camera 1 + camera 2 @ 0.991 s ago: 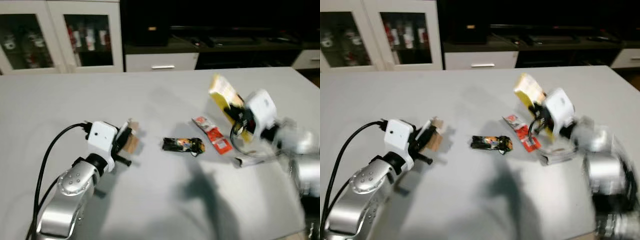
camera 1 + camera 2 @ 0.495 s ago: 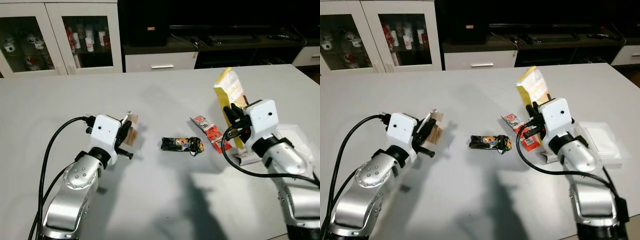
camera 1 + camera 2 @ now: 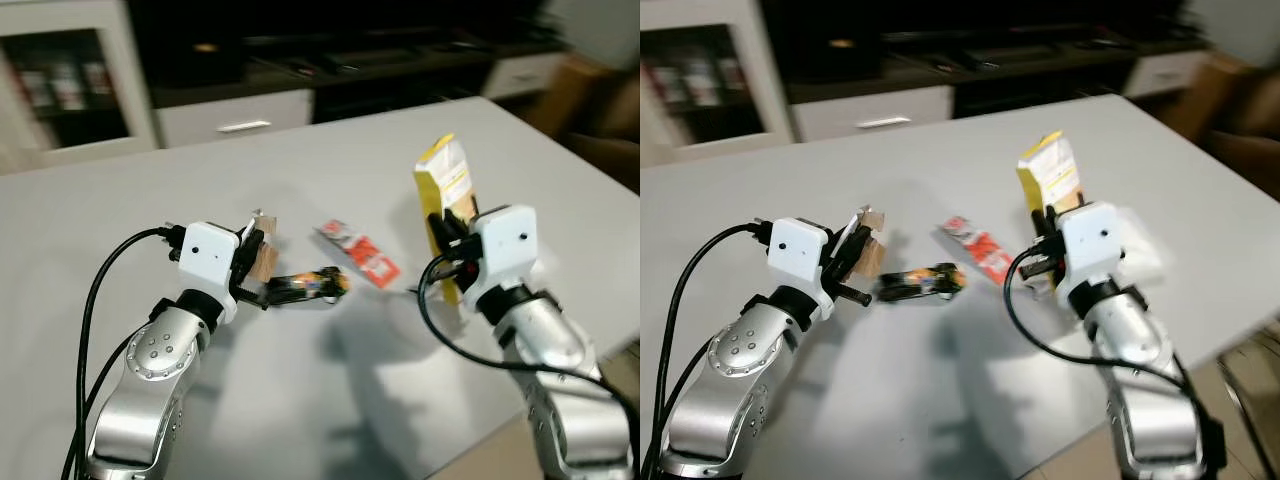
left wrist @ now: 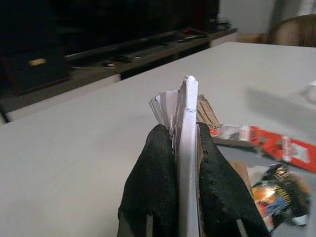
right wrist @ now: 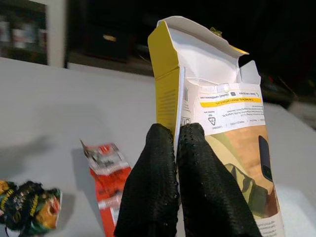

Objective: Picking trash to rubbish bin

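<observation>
Table [image 3: 300, 400]: grey top, spanning most of both eye views; dark cabinets blurred along the upper edge.

Left gripper [image 3: 255, 262]: left of centre in the left eye view, raised just above the table. Fingers [image 4: 153, 197] closed flat on a card scrap [image 4: 187, 128], a thin bundle of white and brown sheets. In the left wrist view the scrap stands edge-on between the two black pads, its long axis running up out of the fingers and away from the wrist, the top fanned slightly. In the eye views it points toward the upper right of the frame.

Dark wrapper [image 3: 305, 288]: crumpled, with orange and green print, lying on the table just right of the left gripper, at centre frame. Long axis roughly left to right. Whether it touches the gripper cannot be told.

Red wrapper [image 3: 358, 253]: flat on the table, right of and above the dark wrapper, near it but apart. Long axis slants from upper left to lower right.

Right gripper [image 3: 450, 235]: right of centre in the left eye view, lifted off the table. Fingers [image 5: 158, 197] pinched shut on one wall of a yellow box [image 3: 445, 185]. The box stands upright, long axis vertical, leaning a little toward the upper left. Its open top flaps point upward, white inside showing in the right wrist view; printed label faces the right side of that view.
</observation>
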Robot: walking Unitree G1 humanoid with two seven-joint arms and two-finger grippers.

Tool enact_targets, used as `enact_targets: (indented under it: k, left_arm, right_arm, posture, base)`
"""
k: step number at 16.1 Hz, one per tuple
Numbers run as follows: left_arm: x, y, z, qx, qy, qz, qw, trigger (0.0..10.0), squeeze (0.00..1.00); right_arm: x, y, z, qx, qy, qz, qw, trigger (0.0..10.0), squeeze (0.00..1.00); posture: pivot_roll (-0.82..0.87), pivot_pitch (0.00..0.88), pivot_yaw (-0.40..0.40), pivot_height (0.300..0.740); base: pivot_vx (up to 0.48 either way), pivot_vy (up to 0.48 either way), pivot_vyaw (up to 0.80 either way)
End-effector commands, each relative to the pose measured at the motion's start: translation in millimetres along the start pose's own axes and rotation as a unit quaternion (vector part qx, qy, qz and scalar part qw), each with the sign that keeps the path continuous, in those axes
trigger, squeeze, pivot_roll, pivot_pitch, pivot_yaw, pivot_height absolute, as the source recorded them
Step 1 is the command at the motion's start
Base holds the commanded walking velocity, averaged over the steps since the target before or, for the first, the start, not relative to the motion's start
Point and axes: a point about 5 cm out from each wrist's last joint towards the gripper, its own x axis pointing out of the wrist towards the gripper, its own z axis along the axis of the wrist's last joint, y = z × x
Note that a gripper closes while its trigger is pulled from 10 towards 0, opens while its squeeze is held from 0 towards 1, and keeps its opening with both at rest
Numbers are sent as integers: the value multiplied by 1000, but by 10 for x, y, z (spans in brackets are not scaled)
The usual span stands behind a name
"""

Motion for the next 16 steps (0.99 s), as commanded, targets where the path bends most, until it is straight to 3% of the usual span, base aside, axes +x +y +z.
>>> enact_targets:
  k: [1,5,9,14,16]
  left_arm:
    - [-24,6,49,-1,-9,4,1000,10000,0]
    - [-30,-3,15,7,-5,-5,1000,10000,0]
    - [3,53,16,19,-4,-3,1000,10000,0]
    - [-19,23,9,23,-7,-18,1000,10000,0]
    - [-28,-1,-2,27,-5,-25,999,10000,0]
  right_arm:
    - [-21,-10,17,2,4,-19,1000,10000,0]
    - [-74,-49,-60,23,24,-65,997,10000,0]
    - [-80,8,-123,30,39,-66,997,10000,0]
    - [-127,19,-181,13,71,-68,995,10000,0]
    - [-131,24,-159,1,70,-63,996,10000,0]
  posture:
    - [-62,0,-80,740]
    - [-61,0,-63,740]
    - [-56,0,-53,740]
    - [-68,0,-55,740]
    - [-69,0,-60,740]
  base:
    - [0,0,-800]
    - [0,0,-800]
    - [0,0,-800]
    - [0,-57,-784]
    - [0,-368,0]
